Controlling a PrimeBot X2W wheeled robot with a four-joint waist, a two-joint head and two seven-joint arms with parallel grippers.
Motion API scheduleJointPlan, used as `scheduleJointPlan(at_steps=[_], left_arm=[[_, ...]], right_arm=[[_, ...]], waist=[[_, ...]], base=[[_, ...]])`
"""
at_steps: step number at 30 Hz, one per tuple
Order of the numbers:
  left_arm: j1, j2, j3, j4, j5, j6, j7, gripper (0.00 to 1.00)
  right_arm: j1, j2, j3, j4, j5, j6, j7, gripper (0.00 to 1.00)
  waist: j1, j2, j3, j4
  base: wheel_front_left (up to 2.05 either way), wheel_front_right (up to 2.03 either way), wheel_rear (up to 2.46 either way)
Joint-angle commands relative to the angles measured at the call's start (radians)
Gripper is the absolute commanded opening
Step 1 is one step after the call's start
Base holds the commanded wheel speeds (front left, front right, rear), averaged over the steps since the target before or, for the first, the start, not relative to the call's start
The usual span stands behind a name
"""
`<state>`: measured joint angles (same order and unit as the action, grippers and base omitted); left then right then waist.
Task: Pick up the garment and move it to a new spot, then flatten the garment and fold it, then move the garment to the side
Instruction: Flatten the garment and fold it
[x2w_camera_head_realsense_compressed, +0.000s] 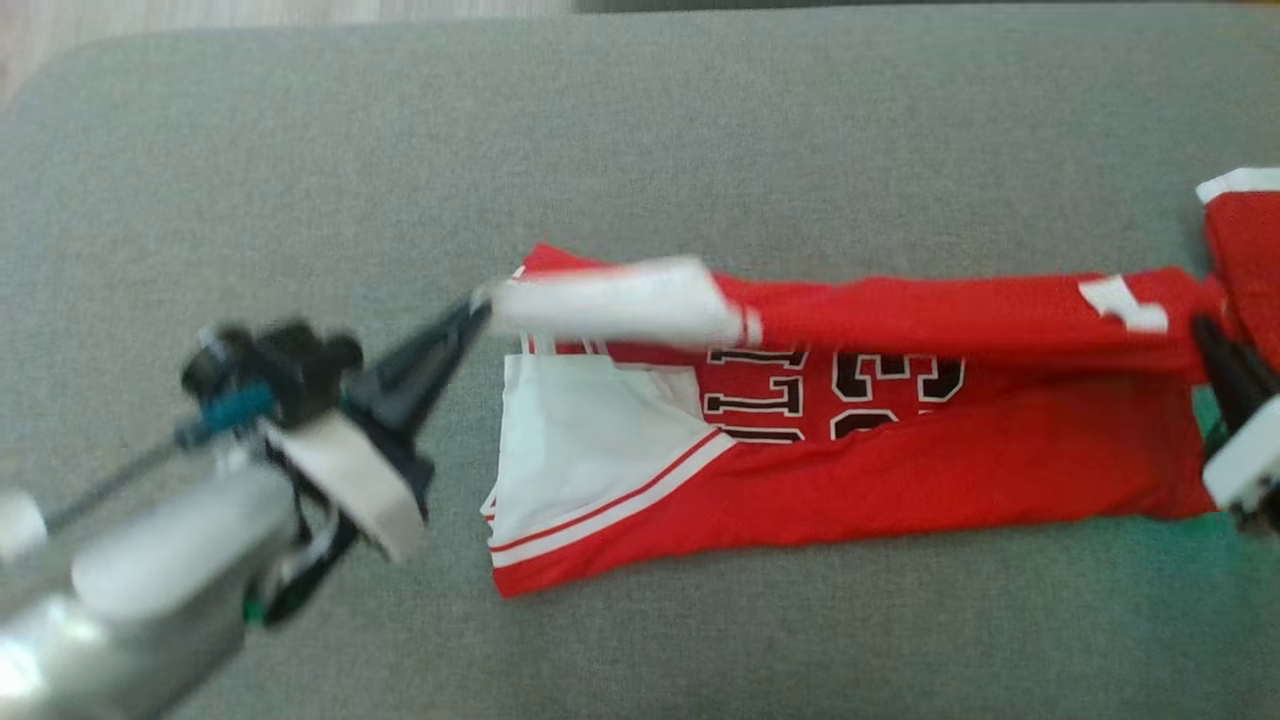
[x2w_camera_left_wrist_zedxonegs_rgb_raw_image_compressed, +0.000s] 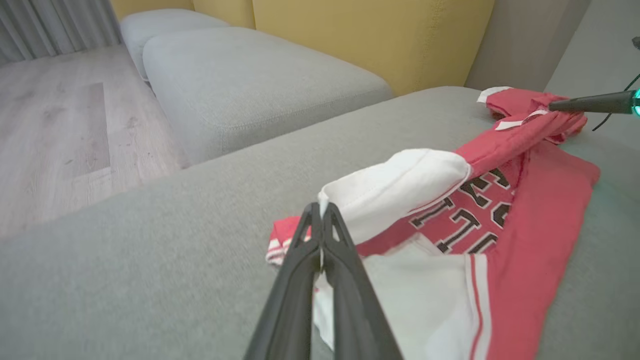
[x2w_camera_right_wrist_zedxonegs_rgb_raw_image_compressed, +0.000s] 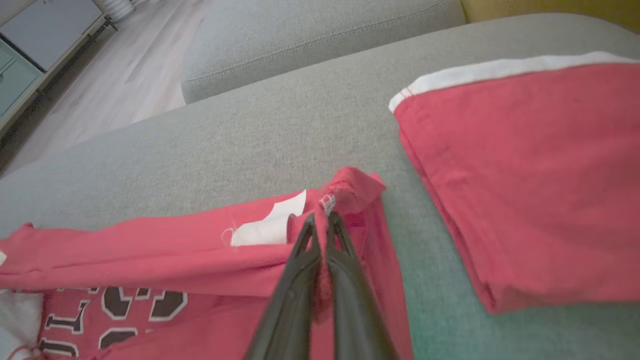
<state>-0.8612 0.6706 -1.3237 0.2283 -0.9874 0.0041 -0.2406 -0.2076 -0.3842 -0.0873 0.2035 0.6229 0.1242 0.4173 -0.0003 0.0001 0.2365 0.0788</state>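
Your left gripper (x2w_camera_head_realsense_compressed: 478, 306) and right gripper (x2w_camera_head_realsense_compressed: 1200, 326) are clamped on the limp, light jersey (x2w_camera_head_realsense_compressed: 850, 480); grip opposite ends, it sags.

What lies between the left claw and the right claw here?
A lifted edge of the red garment runs from the left claw to the right claw, each shut on it. The head view shows the whole span.

Grey cushion (x2w_camera_head_realsense_compressed: 300, 150) by wooden floor (x2w_camera_left_wrist_zedxonegs_rgb_raw_image_compressed: 60, 125), with perhaps a yellow backrest (x2w_camera_left_wrist_zedxonegs_rgb_raw_image_compressed: 375, 35) behind.
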Motion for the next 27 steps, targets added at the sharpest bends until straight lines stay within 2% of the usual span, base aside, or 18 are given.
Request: scheduleJointPlan(at_steps=[1,4,7,8,9,10,11,12,14,19,24,26,27], left_arm=[[0.012,0.055,0.045,-0.052,-0.008,0.03,-0.015,0.0],[0.093,0.07,0.045,-0.118,0.001,0.081,-0.016,0.0],[0.158,0.065,0.044,-0.148,0.019,0.107,-0.017,0.0],[0.176,0.056,0.044,-0.15,0.02,0.117,-0.018,0.0],[0.193,0.046,0.044,-0.149,0.021,0.127,-0.018,0.0],[0.209,0.033,0.046,-0.144,0.021,0.137,-0.019,0.0],[0.225,0.018,0.053,-0.138,0.018,0.148,-0.02,0.53],[0.242,0.003,0.064,-0.13,0.015,0.158,-0.02,1.0],[0.259,-0.014,0.087,-0.128,0.019,0.173,-0.02,1.0],[0.409,-0.106,0.252,-0.137,0.095,0.272,-0.021,1.0],[0.597,-0.203,0.437,-0.182,0.264,0.374,-0.021,1.0],[0.665,-0.239,0.494,-0.2,0.337,0.396,-0.021,1.0],[0.714,-0.269,0.535,-0.213,0.412,0.404,-0.021,1.0]], right_arm=[[0.031,-0.01,-0.01,-0.057,-0.013,0.007,0.004,0.0],[0.084,0.011,-0.031,-0.087,-0.024,0.007,0.012,0.0],[0.116,0.033,-0.049,-0.098,-0.047,0.007,0.01,0.0],[0.123,0.039,-0.053,-0.097,-0.059,0.007,0.007,0.24],[0.129,0.046,-0.057,-0.093,-0.072,0.007,0.002,0.82],[0.132,0.055,-0.063,-0.086,-0.085,0.007,-0.009,1.0],[0.135,0.067,-0.071,-0.078,-0.097,0.007,-0.022,1.0],[0.138,0.08,-0.079,-0.069,-0.105,0.007,-0.037,1.0],[0.144,0.093,-0.088,-0.063,-0.112,0.007,-0.053,1.0],[0.218,0.162,-0.125,-0.079,-0.136,0.007,-0.129,1.0],[0.28,0.23,-0.152,-0.113,-0.137,0.007,-0.157,1.0],[0.286,0.247,-0.171,-0.111,-0.138,0.007,-0.162,1.0],[0.28,0.255,-0.189,-0.101,-0.143,0.007,-0.166,1.0]], waist=[[0.0003,-0.0001,-0.013,-0.001],[0.0003,-0.0001,-0.022,0.001],[0.0003,-0.0001,-0.024,0.004],[0.0003,-0.0001,-0.025,0.005],[0.0003,-0.0001,-0.025,0.006],[0.0003,-0.0001,-0.025,0.008],[0.0003,-0.0001,-0.026,0.009],[0.0003,-0.0001,-0.027,0.011],[0.0003,-0.0001,-0.03,0.012],[0.0003,-0.0001,-0.059,0.01],[0.0003,-0.0001,-0.094,0.0],[0.0003,-0.0001,-0.106,0.004],[0.0003,-0.0001,-0.114,0.017]], base=[[0.0,0.0,0.0],[0.0,0.0,0.0],[0.0,0.0,0.0],[0.0,0.0,0.0],[0.0,0.0,0.0],[0.0,0.0,0.0],[0.0,0.0,0.0],[0.0,0.0,0.0],[0.0,0.0,0.0],[0.0,0.0,0.0],[0.0,0.0,0.0],[0.0,0.0,0.0],[0.0,0.0,0.0]])
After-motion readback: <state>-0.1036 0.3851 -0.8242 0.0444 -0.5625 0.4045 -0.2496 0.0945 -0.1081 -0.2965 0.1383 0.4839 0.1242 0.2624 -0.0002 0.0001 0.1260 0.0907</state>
